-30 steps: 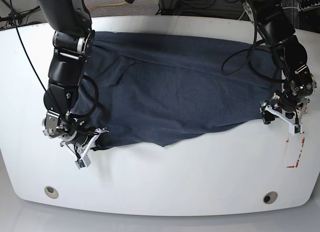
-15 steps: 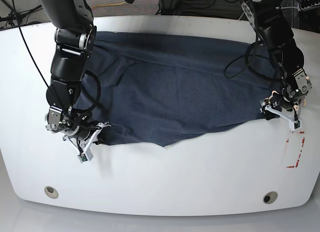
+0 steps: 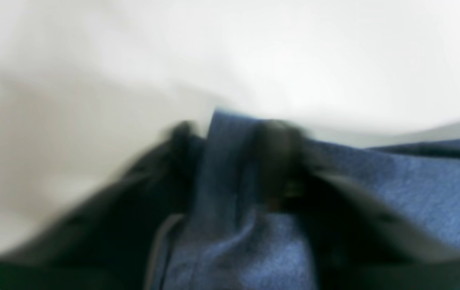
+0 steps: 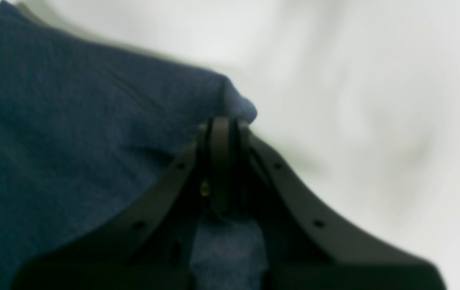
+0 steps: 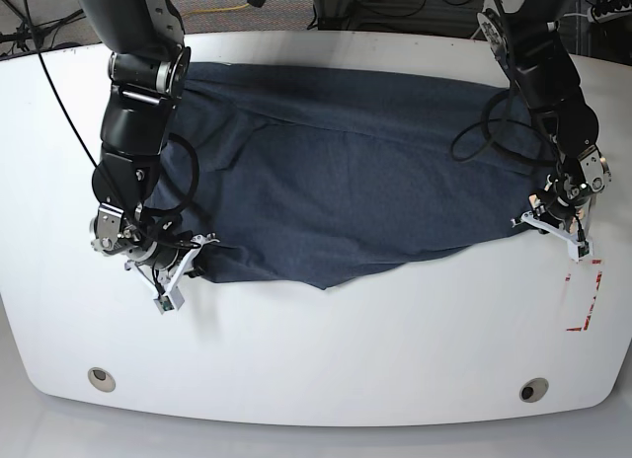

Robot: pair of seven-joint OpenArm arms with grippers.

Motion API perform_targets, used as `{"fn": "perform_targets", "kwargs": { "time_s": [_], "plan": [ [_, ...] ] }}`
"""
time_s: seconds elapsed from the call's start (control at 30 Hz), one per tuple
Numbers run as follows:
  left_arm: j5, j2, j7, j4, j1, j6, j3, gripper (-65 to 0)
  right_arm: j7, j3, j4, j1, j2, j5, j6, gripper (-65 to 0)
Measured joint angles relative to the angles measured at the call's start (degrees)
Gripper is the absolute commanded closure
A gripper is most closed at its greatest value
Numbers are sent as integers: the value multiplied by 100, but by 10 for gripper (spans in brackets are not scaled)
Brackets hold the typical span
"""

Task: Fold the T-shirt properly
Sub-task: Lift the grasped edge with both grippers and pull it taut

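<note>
We pinch the T-shirt [image 5: 336, 182] hem corners, right jaws clamped on cloth, left still closing. Next we judge: lift evenly, fold toward the frame's top.

Both wrist views blurred; base view bright and sharp.

- The T-shirt [image 5: 346, 182] is dark slate-blue, faintly heathered fabric, spread wide across my white worktop [image 5: 326, 349].
- Its far edge runs fairly straight; its near edge sags unevenly to a low point near the middle.
- Soft folds and creases gather toward one end.
- One near corner is between my left hand's still-open fingers, the other pinched up in my right hand [image 5: 183, 261].
</note>
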Motion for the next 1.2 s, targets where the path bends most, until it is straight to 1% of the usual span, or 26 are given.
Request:
{"fn": "perform_targets", "kwargs": {
  "time_s": [0.07,0.1,0.17,0.3,0.37,0.5,0.6,0.67,0.7,0.73,0.77,0.8,0.87,0.9,0.93,1.0,1.1,1.2],
  "plan": [
    [0,4,9,0,7,-11,0,0,-24,0,0,-42,2,-4,2,0],
    [2,4,9,0,17,-70,0,0,-42,0,0,-44,2,-4,0,0],
    [28,9,31,164,66,-365,0,0,-57,-2,33,-39,4,-11,0,0],
    [-13,11,46,1043,323,-1027,-35,0,-28,-2,494,-162,2,26,2,0],
    [-17,24,-15,1558,463,-1198,-31,0,-26,-2,752,-273,13,4,-2,0],
    [42,219,33,2181,769,-1204,-11,0,-118,-2,905,-402,31,-24,-2,0],
    [-13,249,28,2551,1019,-1252,22,0,-212,-11,909,-424,28,-2,7,0],
    [33,216,31,2594,1110,-1248,9,0,-201,-11,909,-439,33,7,2,0],
    [55,201,44,2590,1147,-1244,9,-22,-199,-11,911,-439,33,2,2,0],
    [68,192,59,2557,1187,-1231,0,-58,-210,-11,911,-442,33,-4,0,0],
    [68,192,63,2483,1202,-1217,-2,-118,-208,-11,911,-444,31,0,2,0],
    [59,181,7,2378,1231,-1222,-13,-193,-203,-13,911,-455,22,2,2,0],
    [68,184,24,2107,1263,-1215,-28,-307,-208,-11,911,-483,17,-4,2,0],
    [59,170,35,1974,1274,-1211,-26,-385,-203,-11,911,-498,17,0,2,0],
    [59,136,83,1799,1296,-1211,-26,-422,-195,-11,911,-525,20,4,4,0],
    [57,92,122,1652,1318,-1204,-28,-461,-216,-11,911,-553,28,-7,2,0],
    [57,48,111,1617,1316,-1198,-44,-447,-210,-11,911,-568,26,-2,2,0],
    [55,57,120,1711,1220,-1202,-37,-447,-208,-11,911,-562,17,0,2,0]
  ]
}}
